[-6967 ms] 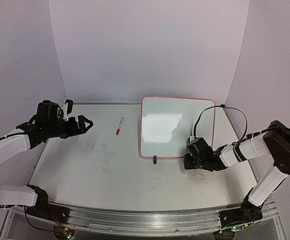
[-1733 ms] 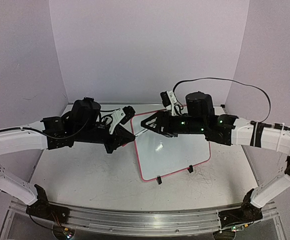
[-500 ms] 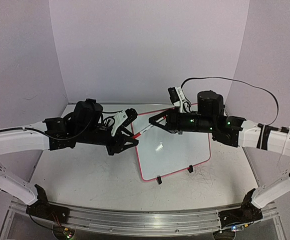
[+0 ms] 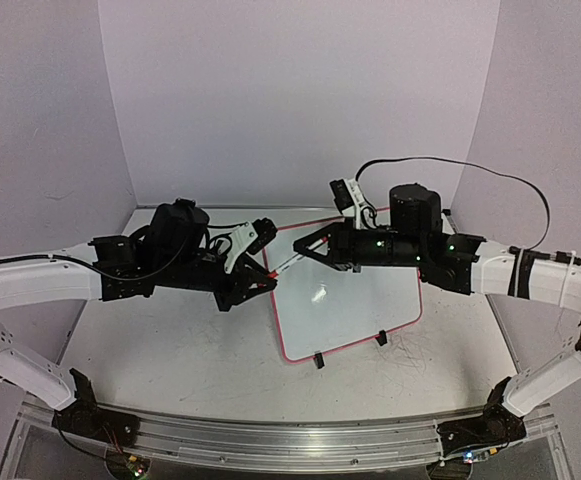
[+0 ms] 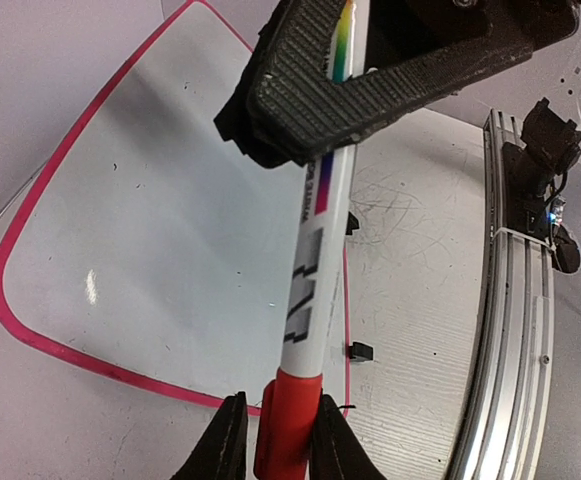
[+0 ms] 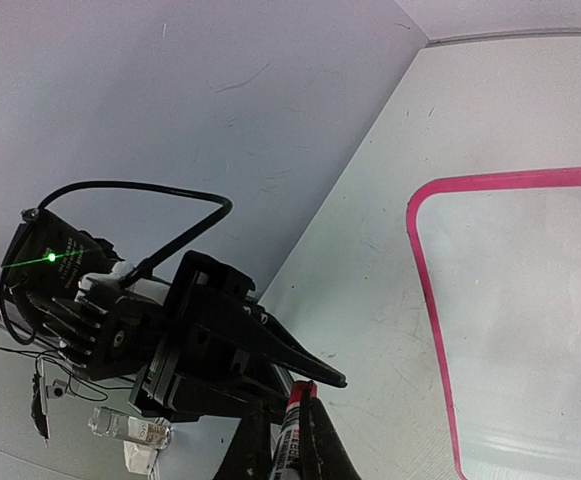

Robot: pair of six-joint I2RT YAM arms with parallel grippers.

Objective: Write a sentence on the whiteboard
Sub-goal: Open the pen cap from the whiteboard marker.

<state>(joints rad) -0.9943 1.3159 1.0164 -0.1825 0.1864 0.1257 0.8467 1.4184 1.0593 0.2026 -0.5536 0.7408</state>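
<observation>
Left wrist, like top external, is showing your left fingers [image 5: 228, 446] pinching the marker cap [image 5: 285, 430], right fingers [image 5: 355, 90] clenching its barrel [image 5: 315, 235], whiteboard [image 5: 140, 230] underneath.

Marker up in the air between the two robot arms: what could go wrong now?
1. The left gripper has its jaws pinching only the red cap, so they might slip off when the arms pull apart.
2. The right gripper holds the marker up above the whiteboard. If that grip slips, the marker could drop onto the board and roll away.
</observation>
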